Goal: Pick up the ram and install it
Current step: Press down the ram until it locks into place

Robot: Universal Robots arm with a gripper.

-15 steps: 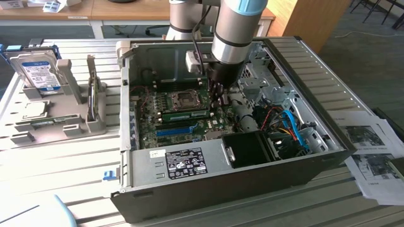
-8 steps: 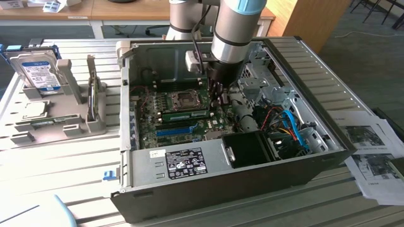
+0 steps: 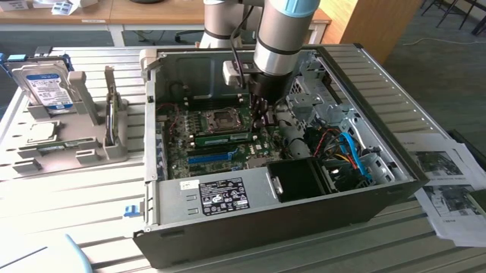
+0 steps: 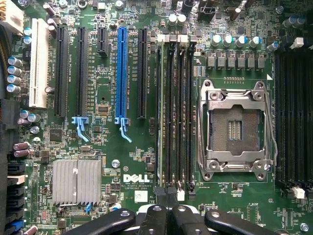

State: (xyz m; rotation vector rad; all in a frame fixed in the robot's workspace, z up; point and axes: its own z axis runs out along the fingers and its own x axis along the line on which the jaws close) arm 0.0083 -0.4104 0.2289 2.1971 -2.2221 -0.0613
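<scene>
Ram [image 3: 225,137] sits seated in a motherboard [image 4: 132,161] slot beside the CPU socket [image 4: 235,128] — installation looks done or nearly so. The hand [image 4: 166,198], clenched shut and holding nothing, hovers just above the slots' end.

place: workshop/lab | evidence: opened PC case [image 3: 365,187] on slatted workbench [image 3: 76,210]; hard drive [image 3: 47,85] in fixture; desks [image 3: 53,14] behind

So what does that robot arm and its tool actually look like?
The arm is a thick silver-grey tube with a light blue band at its joint and a dark lower section. A black cable runs down beside it past a small white box. The tool has black metal fingers with round bolts.
</scene>
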